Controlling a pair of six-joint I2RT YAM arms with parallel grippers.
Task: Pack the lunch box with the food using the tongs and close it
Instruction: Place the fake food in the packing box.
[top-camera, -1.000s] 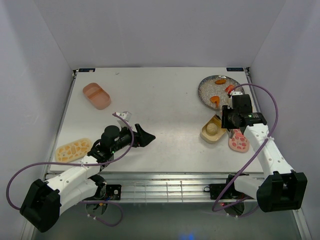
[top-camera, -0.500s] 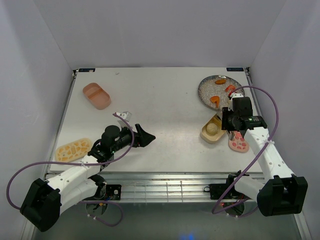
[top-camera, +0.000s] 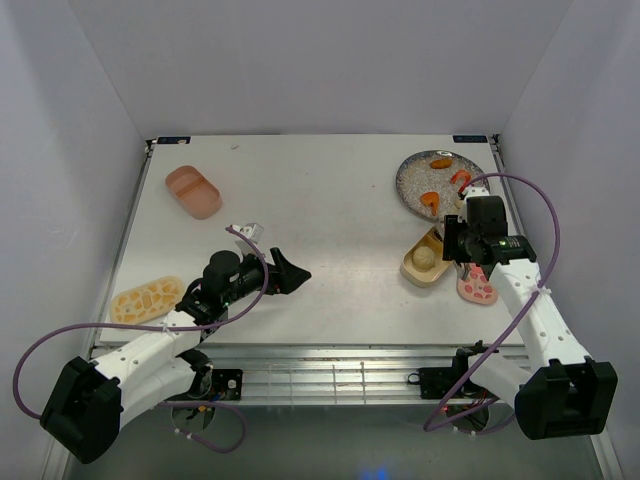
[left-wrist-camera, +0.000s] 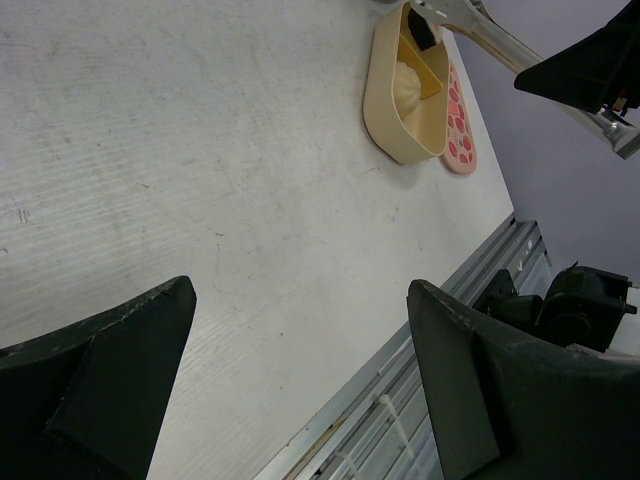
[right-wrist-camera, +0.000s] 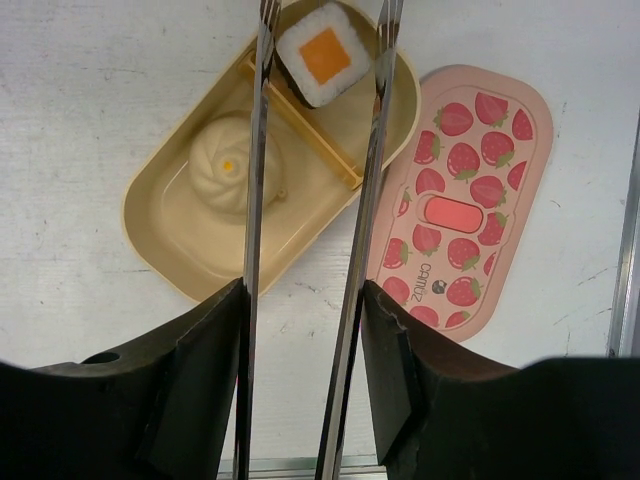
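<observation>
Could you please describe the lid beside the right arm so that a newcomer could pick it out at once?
Find the round grey plate at the far right; just below it in the top view sits the tan tray, and the lid lies flat at its right. It alone is pink with red strawberries, whereas the other lid, at the near left, is yellow and pebbled.

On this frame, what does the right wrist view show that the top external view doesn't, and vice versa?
Only the right wrist view: the sushi roll between the tips of the tongs, and the strawberry print on the pink lid. Only the top external view: the speckled plate with orange-topped pieces, the pink tray, the yellow pebble-patterned lid. Both: the tan tray, the cream bun, the pink lid itself.
</observation>
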